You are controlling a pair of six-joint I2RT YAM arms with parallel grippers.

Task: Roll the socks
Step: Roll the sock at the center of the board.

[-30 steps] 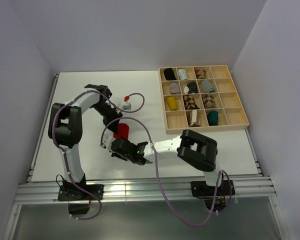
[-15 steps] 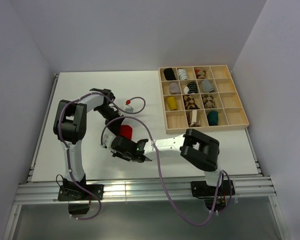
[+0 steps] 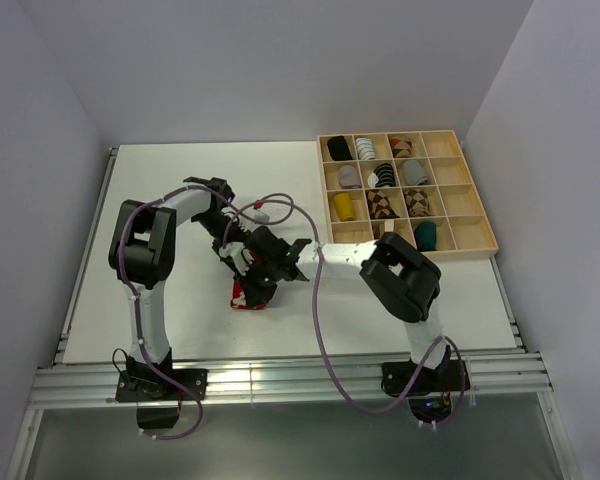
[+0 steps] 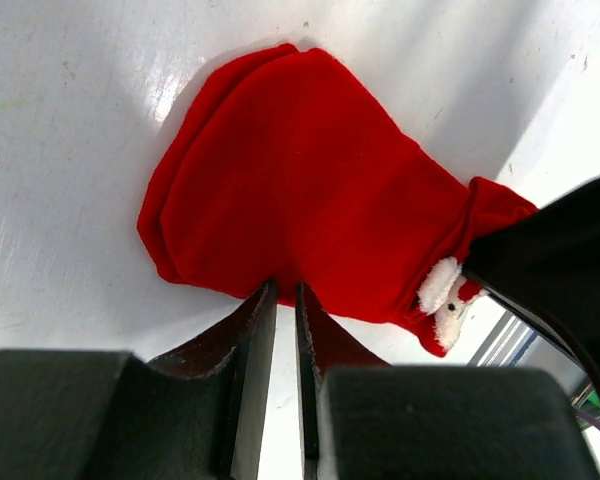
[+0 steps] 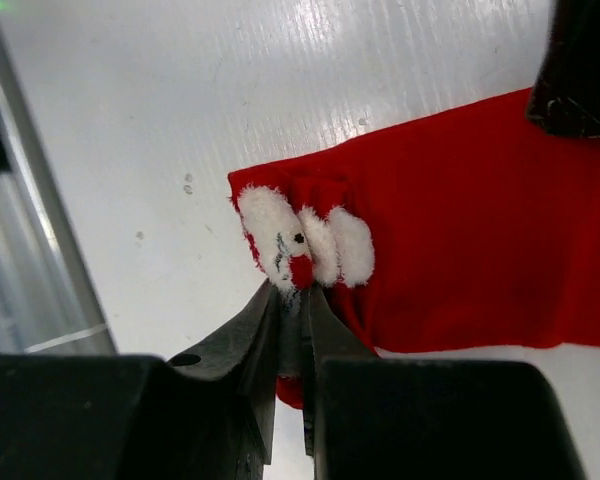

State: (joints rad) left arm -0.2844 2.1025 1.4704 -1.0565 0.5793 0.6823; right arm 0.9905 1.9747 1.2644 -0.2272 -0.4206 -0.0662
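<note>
If the arms are being pulled apart or raised unevenly, the red sock (image 4: pixel 290 190) is likely to be dragged or slipped out of a grip. Only the very hem is being pinched by the right gripper (image 5: pixel 292 300), just under the fluffy white figure (image 5: pixel 305 245). The left gripper (image 4: pixel 285 293) is standing with its jaws a narrow slit apart at the sock's side edge; whether cloth is being caught there cannot be told. The sock is lying mostly flat on the white table (image 3: pixel 130 170) — right gripper at its cuff end, left at its flank, well apart from the wooden tray (image 3: pixel 470 251).
</note>
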